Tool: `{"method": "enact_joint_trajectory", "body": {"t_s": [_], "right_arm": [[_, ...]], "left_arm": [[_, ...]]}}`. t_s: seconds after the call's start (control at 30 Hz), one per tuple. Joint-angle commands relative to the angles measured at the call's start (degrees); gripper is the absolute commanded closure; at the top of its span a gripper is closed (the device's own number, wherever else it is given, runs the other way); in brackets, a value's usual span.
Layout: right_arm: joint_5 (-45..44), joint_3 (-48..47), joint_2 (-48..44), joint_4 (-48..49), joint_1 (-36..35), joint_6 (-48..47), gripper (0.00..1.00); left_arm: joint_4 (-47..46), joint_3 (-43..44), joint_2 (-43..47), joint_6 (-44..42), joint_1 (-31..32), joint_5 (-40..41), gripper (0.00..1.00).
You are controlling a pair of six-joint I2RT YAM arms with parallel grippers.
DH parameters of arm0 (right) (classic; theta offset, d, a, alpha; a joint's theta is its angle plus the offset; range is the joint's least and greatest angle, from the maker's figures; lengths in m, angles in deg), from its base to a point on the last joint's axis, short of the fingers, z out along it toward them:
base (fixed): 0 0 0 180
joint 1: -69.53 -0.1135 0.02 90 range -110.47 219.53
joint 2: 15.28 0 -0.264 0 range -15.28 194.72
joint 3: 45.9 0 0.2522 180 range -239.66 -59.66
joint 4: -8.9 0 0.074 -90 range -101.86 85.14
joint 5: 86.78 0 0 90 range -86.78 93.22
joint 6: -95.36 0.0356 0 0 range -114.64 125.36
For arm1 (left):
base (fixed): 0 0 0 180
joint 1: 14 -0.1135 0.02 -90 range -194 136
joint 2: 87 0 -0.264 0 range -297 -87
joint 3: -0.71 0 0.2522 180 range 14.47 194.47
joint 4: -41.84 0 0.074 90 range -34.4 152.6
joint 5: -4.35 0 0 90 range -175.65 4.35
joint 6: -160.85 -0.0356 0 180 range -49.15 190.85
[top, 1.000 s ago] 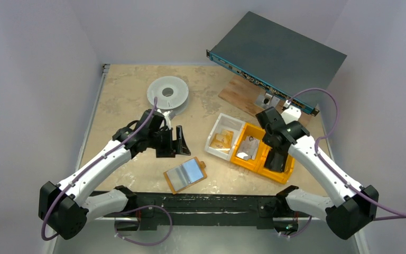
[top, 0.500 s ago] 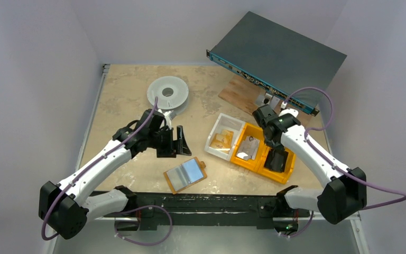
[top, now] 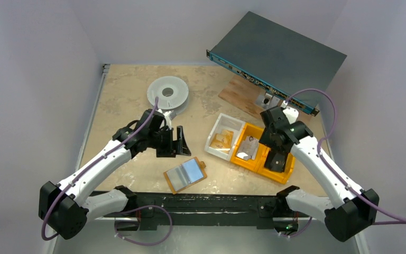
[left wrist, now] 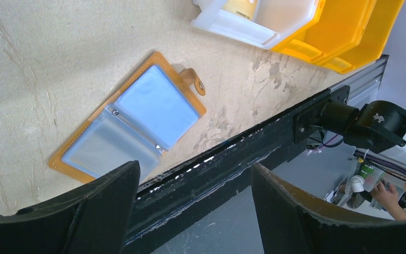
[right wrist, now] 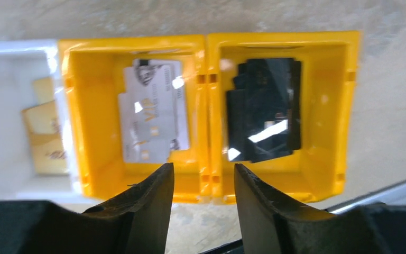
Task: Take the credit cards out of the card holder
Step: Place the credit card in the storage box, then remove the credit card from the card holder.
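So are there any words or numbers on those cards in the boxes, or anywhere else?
"VIP", probably, turned sideways, on the silver card in the yellow bin.
Smaller print on that card: too blurred to read.
Gold cards in the white bin: marks too blurred to read.
Black cards: nothing readable.
Card holder: no words visible.
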Motion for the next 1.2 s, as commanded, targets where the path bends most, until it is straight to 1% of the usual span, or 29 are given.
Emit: {"method": "enact_joint_trajectory", "body": {"t_s": [0.0, 0.07, 0.13, 0.23, 0.37, 0.5, 0.6, 0.77, 0.83, 0.9, 1.07, 1.17], "right_arm": [[11.41, 2.88, -5.11, 10.42, -0.31, -5.75, 0.53], [14.91, 3.97, -6.94, 14.22, -1.73, -6.14, 0.46], [16.43, 4.52, -7.57, 17.57, -5.26, -5.64, 0.4], [14.67, 3.7, -4.87, 20.74, -14.38, -4.07, 0.36], [12.29, 1.72, 1.08, 24.3, -24.78, -3.59, 0.35], [12.85, 2.15, 5.47, 31.52, -31.27, -4.26, 0.35], [11.29, 1.63, 9.51, 36.62, -36.81, -5.1, 0.35], [6.15, -2.65, 18.83, 40.55, -46.28, -6.39, 0.35], [5.87, -3.49, 22.61, 42.84, -48.63, -7.42, 0.4], [5.7, -5.58, 26.86, 42.58, -50.09, -7.81, 0.43], [4.77, -9.31, 33.71, 43.31, -53.0, -9.31, 0.43], [4.73, -11.1, 37.32, 42.91, -53.36, -9.33, 0.43]], "left_arm": [[0.36, 0.56, 1.78, -1.08, -0.13, 2.68, 0.23], [1.13, 0.07, 2.27, -1.08, -0.83, 4.23, 0.23], [2.07, -0.46, 2.68, -1.14, -1.89, 4.88, 0.23], [4.11, -0.77, 3.33, -1.87, -3.85, 6.61, 0.23], [7.28, -1.51, 5.76, -2.29, -6.83, 9.59, 0.23], [10.63, -3.17, 9.07, -2.25, -10.5, 12.69, 0.23], [11.56, -5.57, 11.0, -1.57, -14.19, 12.98, 0.22], [11.79, -8.09, 11.96, 2.95, -15.34, 11.91, 0.21], [10.7, -10.35, 11.97, 4.43, -15.72, 10.42, 0.21], [10.47, -11.57, 11.8, 4.97, -15.92, 10.06, 0.21], [10.21, -11.94, 11.99, 5.76, -16.16, 10.9, 0.21], [7.19, -14.51, 13.01, 8.85, -16.3, 8.58, 0.2]]}}
